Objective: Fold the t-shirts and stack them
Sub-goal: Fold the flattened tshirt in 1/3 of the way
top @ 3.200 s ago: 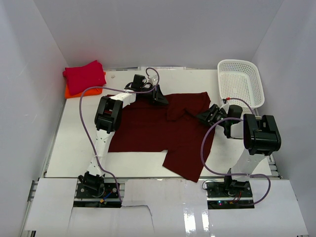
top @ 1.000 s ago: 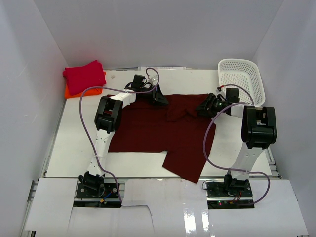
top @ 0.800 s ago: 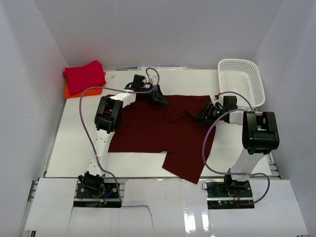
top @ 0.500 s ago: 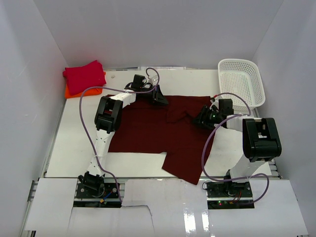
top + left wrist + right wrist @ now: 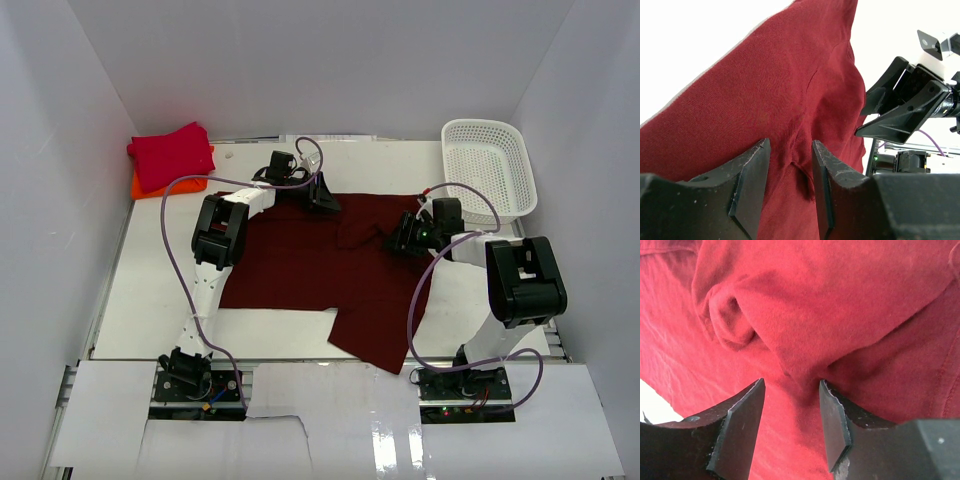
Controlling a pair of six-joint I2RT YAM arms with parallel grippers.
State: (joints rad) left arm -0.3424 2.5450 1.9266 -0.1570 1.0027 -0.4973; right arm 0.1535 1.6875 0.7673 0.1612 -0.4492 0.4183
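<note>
Dark maroon soft-knit t-shirt [image 5: 320, 265] lies spread mid white tabletop [image 5: 160, 290], mostly flat. One flap runs out toward 5 o'clock and reaches the near edge; there is a bunched ridge around 1 o'clock of its centre.

Left end effector [image 5: 322, 195] sits on the shirt's 12 o'clock hem. Its black wedge-shaped fingers [image 5: 752, 175] stand part-way apart, tips pressed onto the cloth with a small pleat showing in the gap; nothing is clamped.

Right end effector [image 5: 405, 238] is at roughly 2 o'clock on the shirt, at the bunched part. It is also about half spread. The wrist view shows its chipped black fingers [image 5: 740, 430] straddling a raised, rounded fold of fuzzy maroon cloth, with a gap on both sides of the fold — not pinched.

Bright crimson folded cloth shirt [image 5: 170, 155] lies on top of the orange folded shirt [image 5: 140, 185] in the 10 o'clock corner; only an orange edge shows. White plastic mesh basket [image 5: 487, 170], a rounded rectangle, is at 2 o'clock — just beyond the right end effector, clear of the maroon shirt.
</note>
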